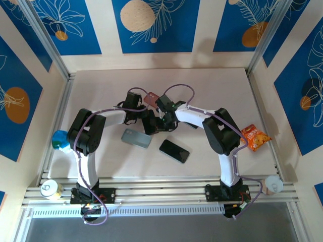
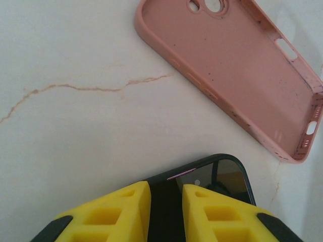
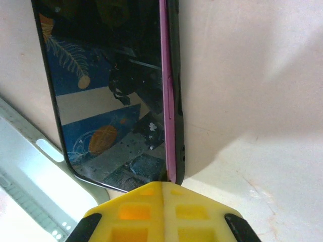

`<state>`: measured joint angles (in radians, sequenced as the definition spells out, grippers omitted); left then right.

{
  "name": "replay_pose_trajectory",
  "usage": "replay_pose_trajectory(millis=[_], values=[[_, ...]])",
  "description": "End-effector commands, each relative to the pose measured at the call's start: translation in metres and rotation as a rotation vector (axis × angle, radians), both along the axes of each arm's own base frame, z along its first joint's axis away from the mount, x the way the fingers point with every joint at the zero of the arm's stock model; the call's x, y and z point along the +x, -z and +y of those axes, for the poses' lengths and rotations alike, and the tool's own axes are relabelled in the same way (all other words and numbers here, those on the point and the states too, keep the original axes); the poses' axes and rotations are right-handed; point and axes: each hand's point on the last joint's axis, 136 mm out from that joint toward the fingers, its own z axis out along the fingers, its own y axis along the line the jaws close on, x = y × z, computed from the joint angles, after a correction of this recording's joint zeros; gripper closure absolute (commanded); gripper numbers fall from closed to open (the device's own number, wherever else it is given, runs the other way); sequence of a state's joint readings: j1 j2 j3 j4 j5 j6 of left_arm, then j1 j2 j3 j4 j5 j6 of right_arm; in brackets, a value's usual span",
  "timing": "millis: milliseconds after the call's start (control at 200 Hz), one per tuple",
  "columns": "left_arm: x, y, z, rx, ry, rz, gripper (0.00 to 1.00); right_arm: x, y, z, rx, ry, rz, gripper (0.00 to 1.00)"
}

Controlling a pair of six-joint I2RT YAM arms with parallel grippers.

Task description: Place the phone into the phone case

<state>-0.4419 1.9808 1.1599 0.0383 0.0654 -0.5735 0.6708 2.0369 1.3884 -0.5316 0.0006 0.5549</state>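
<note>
The phone (image 2: 222,176) is dark with a glossy screen and a pink-purple side edge. My left gripper (image 2: 166,201) is part open at one end of it. The phone case (image 2: 242,65) is pink and lies open side up on the table, just beyond the phone and apart from it. In the right wrist view the phone (image 3: 111,91) lies about flat, screen up. My right gripper (image 3: 163,189) is shut, its closed fingertips against the phone's near corner. From above, both grippers meet at the phone (image 1: 151,123), with the case (image 1: 151,98) just behind.
A grey-green slab (image 1: 136,137) and a second black phone (image 1: 174,150) lie in front of the grippers. An orange snack bag (image 1: 255,137) is at the right edge and a blue object (image 1: 60,140) at the left. A can (image 1: 50,189) and a cup (image 1: 273,184) stand on the near rail.
</note>
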Motion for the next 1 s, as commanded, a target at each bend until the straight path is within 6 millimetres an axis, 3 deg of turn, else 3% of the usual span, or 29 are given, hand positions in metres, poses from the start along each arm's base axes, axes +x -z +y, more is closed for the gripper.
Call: replay_pose_trajectory(millis=[0,225,370,730,995], values=[[-0.093,0.084,0.005,0.062,0.084,0.399,0.76,-0.049,0.068,-0.033,-0.164,-0.018,0.206,1.0],[-0.087,0.074,0.003,0.05,0.083,0.375,0.76,-0.004,-0.008,-0.018,-0.026,0.009,0.066,1.0],[-0.082,0.068,0.0,0.036,0.079,0.363,0.76,0.007,-0.033,-0.01,0.034,0.023,0.027,1.0],[-0.076,0.059,-0.003,0.024,0.083,0.345,0.76,0.015,-0.052,-0.006,0.083,0.045,-0.012,1.0],[-0.078,0.061,-0.002,0.025,0.08,0.353,0.76,0.014,-0.04,-0.002,0.09,0.037,0.017,1.0]])
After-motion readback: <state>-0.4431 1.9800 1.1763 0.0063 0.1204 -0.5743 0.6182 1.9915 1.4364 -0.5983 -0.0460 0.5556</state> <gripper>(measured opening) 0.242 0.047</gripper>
